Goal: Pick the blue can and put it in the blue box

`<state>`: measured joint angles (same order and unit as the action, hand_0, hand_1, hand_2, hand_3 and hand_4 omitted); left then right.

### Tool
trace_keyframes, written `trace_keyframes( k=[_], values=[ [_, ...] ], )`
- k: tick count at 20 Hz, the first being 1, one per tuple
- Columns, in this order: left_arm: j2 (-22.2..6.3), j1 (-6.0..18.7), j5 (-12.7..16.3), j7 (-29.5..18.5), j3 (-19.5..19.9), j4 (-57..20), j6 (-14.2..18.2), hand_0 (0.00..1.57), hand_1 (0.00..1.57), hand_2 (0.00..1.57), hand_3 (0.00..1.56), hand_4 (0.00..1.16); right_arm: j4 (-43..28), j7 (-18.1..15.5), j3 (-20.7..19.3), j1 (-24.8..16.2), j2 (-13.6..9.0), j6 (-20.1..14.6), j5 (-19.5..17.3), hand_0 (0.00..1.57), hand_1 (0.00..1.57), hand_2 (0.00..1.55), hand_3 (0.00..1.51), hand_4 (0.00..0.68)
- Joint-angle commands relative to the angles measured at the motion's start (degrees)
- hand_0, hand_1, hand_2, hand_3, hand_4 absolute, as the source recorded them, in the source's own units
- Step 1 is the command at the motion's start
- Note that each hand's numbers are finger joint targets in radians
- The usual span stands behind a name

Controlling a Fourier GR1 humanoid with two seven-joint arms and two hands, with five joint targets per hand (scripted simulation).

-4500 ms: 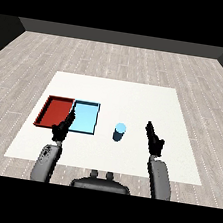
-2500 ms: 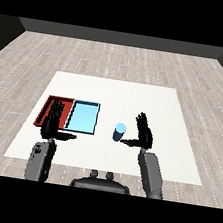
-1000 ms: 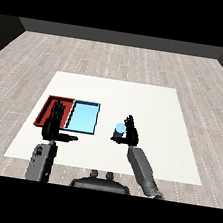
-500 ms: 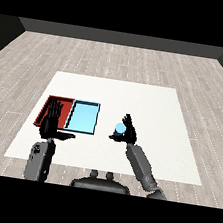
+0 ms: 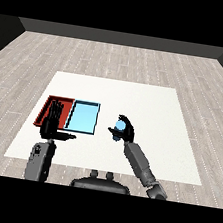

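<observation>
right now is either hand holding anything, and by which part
The right hand is curled round the blue can, gripping its side. The left hand holds nothing; its fingers are straight, over the red tray.

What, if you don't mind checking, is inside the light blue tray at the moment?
The light blue tray shows only its own bare floor; no can lies in it. The blue can is to its right, with the right hand curled round it. Nothing covers the tray.

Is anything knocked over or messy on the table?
Nothing stands out. The blue can is in the right hand, whose fingers curl round it. The red tray and light blue tray lie neatly side by side. The left hand is open over the red tray.
</observation>
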<state>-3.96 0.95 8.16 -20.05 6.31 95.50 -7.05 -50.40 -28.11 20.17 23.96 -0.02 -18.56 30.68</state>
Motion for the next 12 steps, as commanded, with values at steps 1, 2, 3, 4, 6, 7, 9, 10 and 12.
trace_keyframes(
  k=[1, 2, 3, 4, 6, 7, 9, 10, 12],
  values=[
    [-1.4, -0.2, 2.0, 1.1, 1.6, 0.5, -1.2, 0.0, 0.0, 0.0, 0.0, 0.0, 1.6, -0.6, -1.6, -0.3, -0.8, -4.4, -3.4, 1.5, 1.5, 1.47, 1.43, 0.647],
    [-1.5, 1.5, 1.9, 0.9, 2.1, -0.1, -0.8, 0.0, 0.0, 0.0, 0.0, 0.0, 6.2, -0.1, -0.4, 4.4, 0.0, -6.6, -2.5, 1.49, 1.49, 1.48, 1.44, 0.634],
    [-1.3, 0.7, 0.9, 1.1, 1.1, -0.4, -0.7, 0.0, 0.0, 0.0, 0.0, 0.0, 0.4, 1.0, 3.5, 0.8, 0.0, -10.4, -2.3, 1.49, 1.49, 1.48, 1.43, 0.617],
    [0.4, 1.3, -0.4, 0.0, -0.5, -1.6, 0.2, 0.0, 0.0, 0.0, 0.0, 0.0, 6.2, 1.7, -1.1, 4.8, -0.3, -7.6, -5.2, 1.49, 1.49, 1.47, 1.43, 0.616],
    [1.3, -0.7, -0.4, -1.7, -0.9, -0.8, 0.2, 0.0, 0.0, 0.0, 0.0, 0.0, 3.5, 4.9, -1.1, 2.9, 0.0, -8.3, -6.6, 1.51, 1.51, 1.48, 1.43, 0.62],
    [1.3, -0.6, -1.5, 1.4, -1.9, 2.2, 1.7, 0.0, 0.0, 0.0, 0.0, 0.0, 1.6, 5.5, 1.0, 3.2, 0.0, -9.7, -5.1, 1.5, 1.5, 1.48, 1.44, 0.617],
    [-0.1, -0.1, -0.9, -1.4, 0.1, -1.3, -0.1, 0.0, 0.0, 0.0, 0.0, 0.0, -0.3, 1.1, 1.6, -1.6, 0.0, -8.8, -5.4, 1.5, 1.5, 1.47, 1.43, 0.63],
    [0.3, 0.0, -0.7, 4.4, -1.4, 3.1, 1.2, 0.0, 0.0, 0.0, 0.0, 0.0, -6.1, 7.6, 3.6, 0.8, 0.0, -13.0, -6.9, 1.5, 1.5, 1.47, 1.42, 0.634],
    [-0.2, 2.3, -1.6, 1.5, -1.1, -1.7, 0.4, 0.0, 0.0, 0.0, 0.0, 0.0, -13.0, 11.5, 3.5, -0.5, -0.9, -13.8, -10.5, 1.49, 1.49, 1.46, 1.41, 0.645]
  ],
)
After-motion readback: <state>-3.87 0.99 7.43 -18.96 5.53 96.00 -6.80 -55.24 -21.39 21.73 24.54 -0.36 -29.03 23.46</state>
